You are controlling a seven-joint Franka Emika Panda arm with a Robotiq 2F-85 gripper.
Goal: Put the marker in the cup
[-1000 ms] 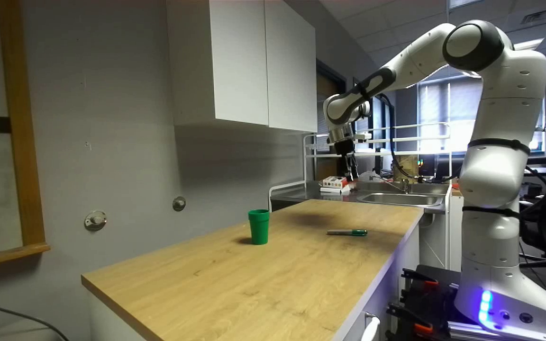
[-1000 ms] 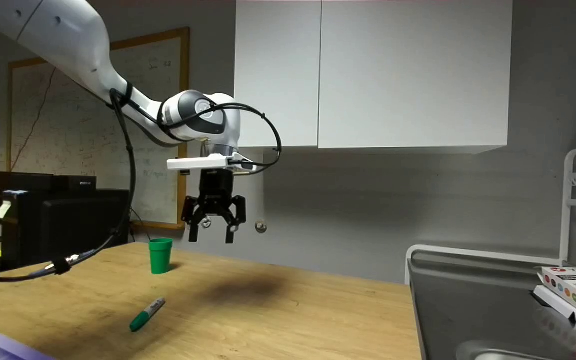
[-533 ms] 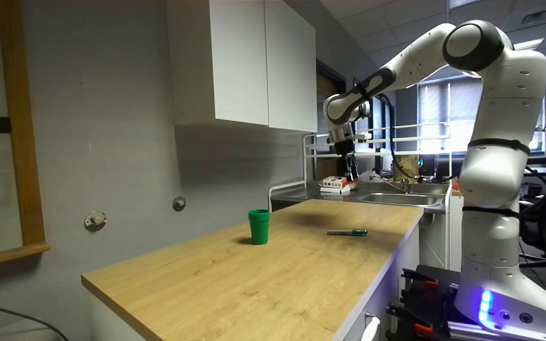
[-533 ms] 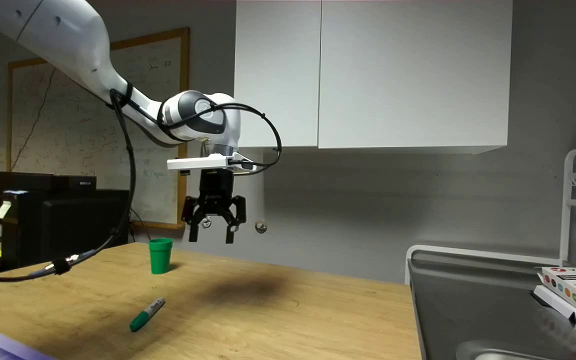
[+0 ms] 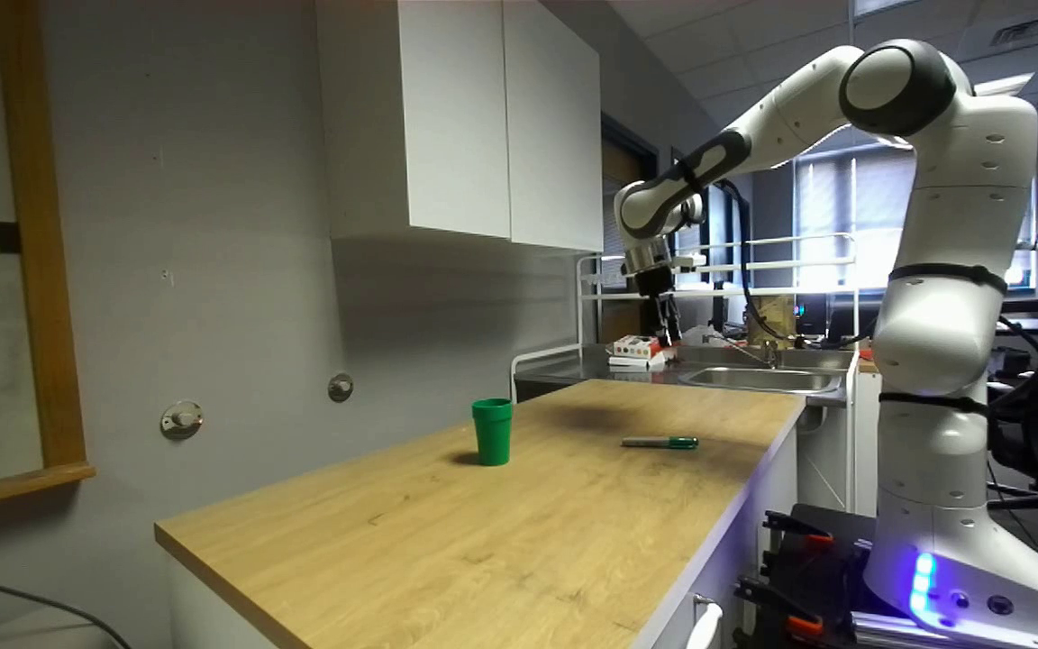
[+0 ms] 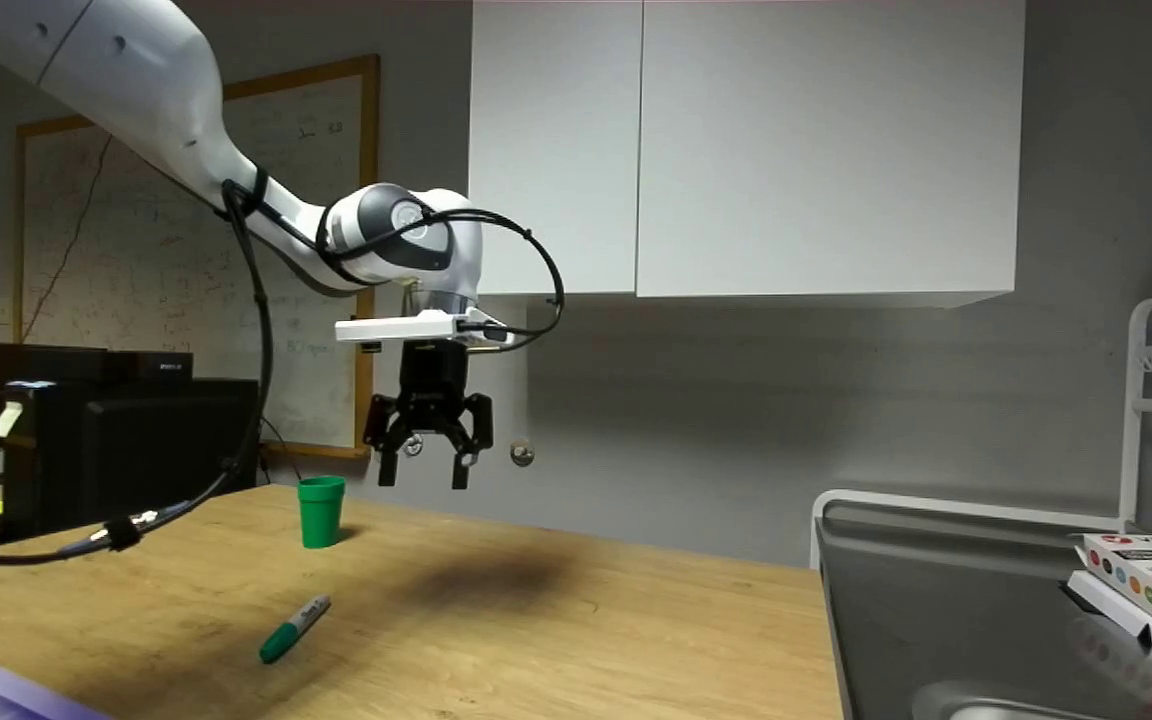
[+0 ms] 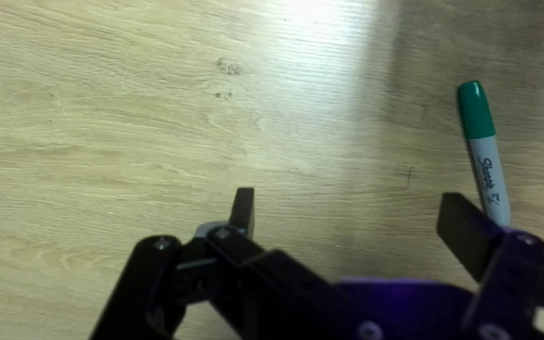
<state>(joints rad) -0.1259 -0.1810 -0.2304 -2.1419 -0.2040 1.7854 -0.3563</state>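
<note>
Two fingers point(image 7: 242, 210): black and nearest to us in the wrist view, their tips well apart, wood grain showing between them.
Gripper point(image 6: 424, 480): wide, as we see it, pointing down and hanging above the counter point(image 5: 429, 541).
Marker point(image 7: 484, 153): lying flat on the counter, with a green cap and a grey barrel on which we read "Sharpie"; in the wrist view it is outside the gap between the tips, its grey end just beside the finger at the right.
Cup point(image 6: 321, 512): green and upright on the counter, well apart from the marker and closer to the wall point(image 5: 213, 297) than the marker is; we can see little of its inside.
Cabinet point(image 6: 826, 150): white, fixed to the wall over the counter, two flat doors facing us in an exterior view.
Boxes point(image 6: 1151, 570): one on top of another, past the counter's end on a dark worktop point(image 6: 936, 600); we make out a bright red end on the upper one.
Sink point(image 5: 758, 380): metal, set into that same worktop near the boxes.
Window point(image 5: 884, 203): bright, far behind the sink, partly covered by the arm point(image 5: 978, 162).
</note>
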